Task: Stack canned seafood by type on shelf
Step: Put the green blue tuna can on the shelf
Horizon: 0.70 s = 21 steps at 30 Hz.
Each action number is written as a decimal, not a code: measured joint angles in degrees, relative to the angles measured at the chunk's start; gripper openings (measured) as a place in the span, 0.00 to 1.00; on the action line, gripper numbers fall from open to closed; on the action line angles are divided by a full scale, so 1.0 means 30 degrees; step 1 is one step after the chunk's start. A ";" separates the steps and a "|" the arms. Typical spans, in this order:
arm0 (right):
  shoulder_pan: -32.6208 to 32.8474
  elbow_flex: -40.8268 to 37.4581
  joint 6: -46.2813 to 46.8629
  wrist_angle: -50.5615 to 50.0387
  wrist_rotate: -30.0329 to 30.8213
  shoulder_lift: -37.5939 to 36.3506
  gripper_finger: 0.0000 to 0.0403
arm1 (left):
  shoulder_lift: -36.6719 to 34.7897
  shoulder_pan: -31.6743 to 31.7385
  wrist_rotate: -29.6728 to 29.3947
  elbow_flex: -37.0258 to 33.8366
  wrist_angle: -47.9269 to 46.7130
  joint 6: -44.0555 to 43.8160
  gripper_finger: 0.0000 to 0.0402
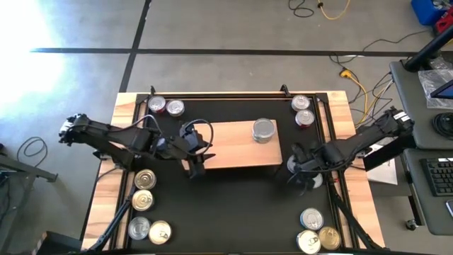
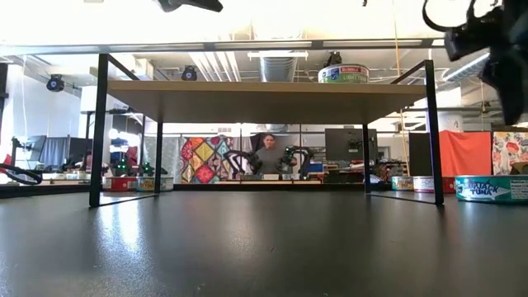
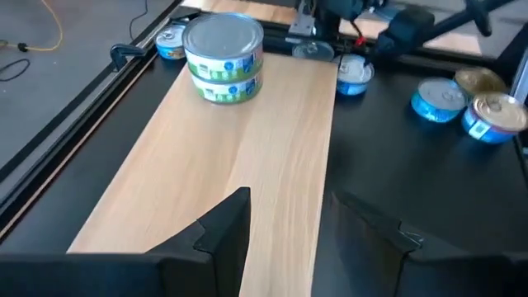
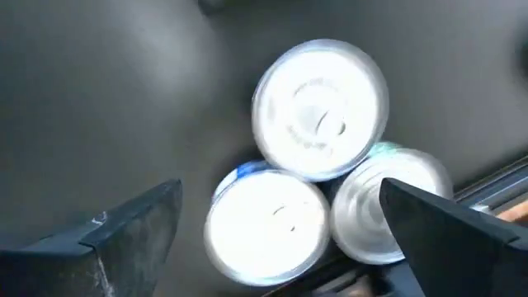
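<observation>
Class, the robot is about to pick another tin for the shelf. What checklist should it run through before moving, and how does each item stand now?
1. Right gripper open above the three clustered tins: ok.
2. Finger room around one tin: not ok, they appear to touch.
3. Those tins' type readable: cannot tell.
4. Left gripper empty, open, over the shelf end: ok.
5. Free board beside the two-tin stack: ok.

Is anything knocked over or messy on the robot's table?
Nothing stands out. The two green-label tins sit stacked straight on the shelf; the other tins stand upright in groups on the black mat. Nothing looks spilled or dented.
</observation>
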 joint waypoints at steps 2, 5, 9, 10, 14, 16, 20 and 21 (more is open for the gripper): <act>0.0000 -0.0959 0.1016 0.1094 -0.0674 -0.0889 0.98 | 0.0226 0.0000 -0.0413 0.0000 0.0228 -0.0203 0.37; 0.0053 -0.2612 0.2661 0.3179 -0.1354 -0.2050 0.91 | 0.0770 0.0000 -0.1778 -0.0015 0.0213 -0.0764 0.37; 0.0036 -0.4584 0.3966 0.5509 -0.1072 -0.2817 0.72 | 0.1298 0.0007 -0.1969 0.0060 0.0211 -0.1276 0.37; 0.0007 -0.4935 0.3989 0.5857 -0.0977 -0.2862 0.66 | 0.1427 0.0004 -0.1610 0.0153 0.0210 -0.1262 0.37; -0.0051 -0.5652 0.4347 0.5948 0.0318 -0.2779 0.37 | 0.1811 0.0024 -0.1246 0.0643 0.0209 -0.1100 0.37; -0.0051 -0.5706 0.4795 0.5884 0.1390 -0.2734 0.22 | 0.1935 0.0100 -0.1304 0.0793 0.0243 -0.0465 0.37; -0.0051 -0.5706 0.4843 0.6300 0.3987 -0.2729 0.05 | 0.2473 0.0318 -0.1303 0.0787 0.0033 0.1088 0.37; -0.0051 -0.5722 0.4847 0.6281 0.4477 -0.2691 0.05 | 0.2628 0.0388 -0.1318 0.0787 -0.0021 0.1610 0.36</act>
